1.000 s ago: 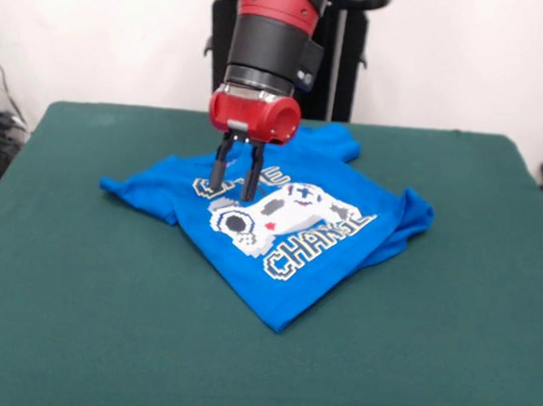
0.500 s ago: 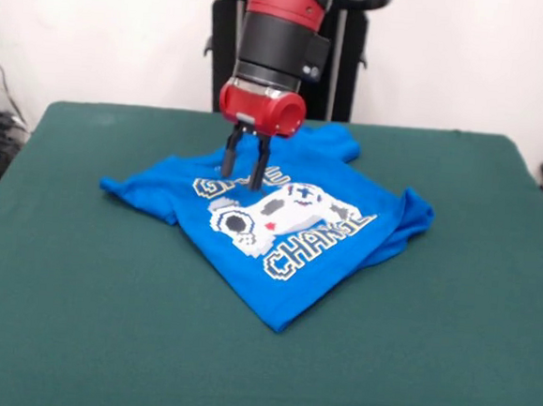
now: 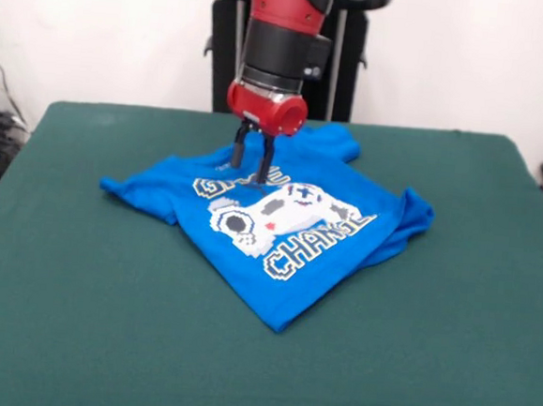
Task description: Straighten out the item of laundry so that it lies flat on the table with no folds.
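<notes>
Front view: shirt crumpled, end effector over upper chest.
End effector released, empty, poised above T-shirt, likely seeking a fold; bench beneath.

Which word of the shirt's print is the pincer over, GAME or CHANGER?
GAME, the upper word. The open pincer points down at its letters on the blue T-shirt, while CHANGER runs below the controller print, nearer the camera.
</notes>
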`<state>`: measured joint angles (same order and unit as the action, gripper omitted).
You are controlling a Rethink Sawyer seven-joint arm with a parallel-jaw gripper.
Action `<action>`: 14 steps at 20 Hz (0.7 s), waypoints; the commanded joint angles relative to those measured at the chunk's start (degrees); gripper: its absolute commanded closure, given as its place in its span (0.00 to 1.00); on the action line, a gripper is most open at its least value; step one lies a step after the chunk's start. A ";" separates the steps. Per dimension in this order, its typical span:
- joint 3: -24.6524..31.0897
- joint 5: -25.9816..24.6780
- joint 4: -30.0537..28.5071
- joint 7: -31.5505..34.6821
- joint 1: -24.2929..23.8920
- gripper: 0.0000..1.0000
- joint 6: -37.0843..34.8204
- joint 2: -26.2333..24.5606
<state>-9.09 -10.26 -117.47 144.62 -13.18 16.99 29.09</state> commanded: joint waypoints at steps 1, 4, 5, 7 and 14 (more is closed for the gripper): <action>3.70 0.09 -0.32 5.10 0.02 0.00 -2.62 -8.60; 3.25 0.21 0.47 4.77 -0.06 0.00 -2.59 -10.72; 3.08 0.22 0.54 4.75 -0.08 0.00 -2.47 -11.00; 2.10 0.59 0.32 4.31 0.49 0.00 -3.62 -10.74; 2.41 -1.71 0.26 -0.05 -2.16 0.00 -11.60 -9.25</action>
<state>-9.25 -10.35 -117.46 144.62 -13.75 16.99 24.03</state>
